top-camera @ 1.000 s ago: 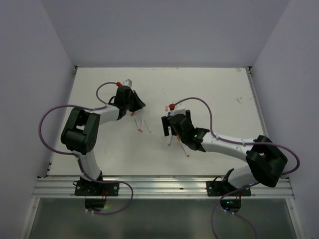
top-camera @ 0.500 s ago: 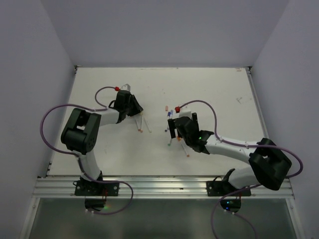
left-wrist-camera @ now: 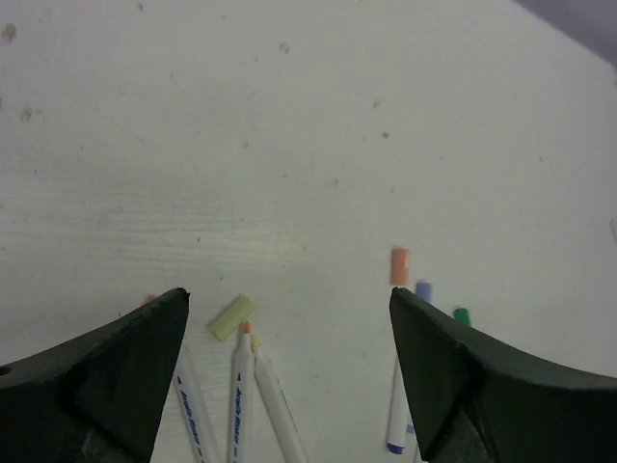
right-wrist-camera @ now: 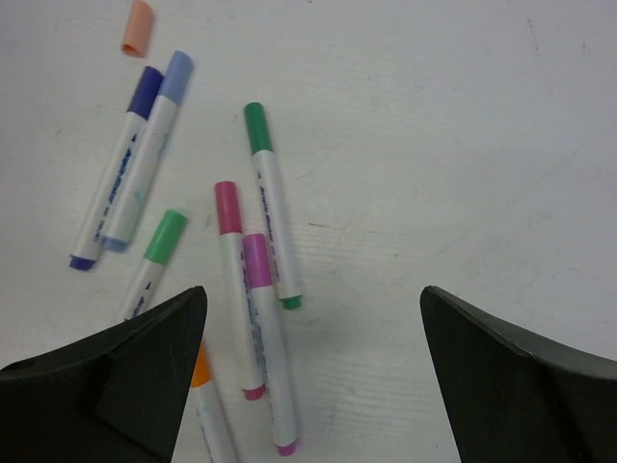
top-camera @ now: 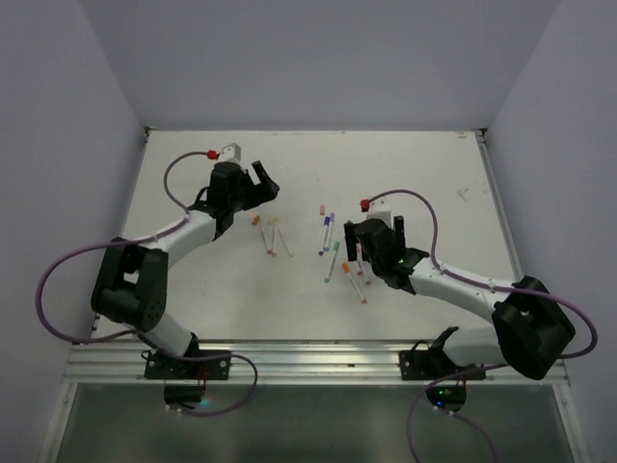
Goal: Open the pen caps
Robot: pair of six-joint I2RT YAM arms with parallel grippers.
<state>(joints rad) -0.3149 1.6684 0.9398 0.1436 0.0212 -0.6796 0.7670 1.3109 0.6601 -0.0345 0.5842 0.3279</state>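
My right gripper (right-wrist-camera: 313,289) hangs over the table (right-wrist-camera: 482,116), right of its middle, jaws spread wide and clamped on nothing. Beneath it lie capped pens, a pink cap (right-wrist-camera: 228,205) and a green cap (right-wrist-camera: 255,125) on their barrels, and a loose orange cap (right-wrist-camera: 138,26) beyond. Nearer the far edge, my left gripper (left-wrist-camera: 289,299) stands parted too, touching nothing, with a yellow-green cap (left-wrist-camera: 231,317) lying off beside two bare-tipped pens (left-wrist-camera: 239,395)
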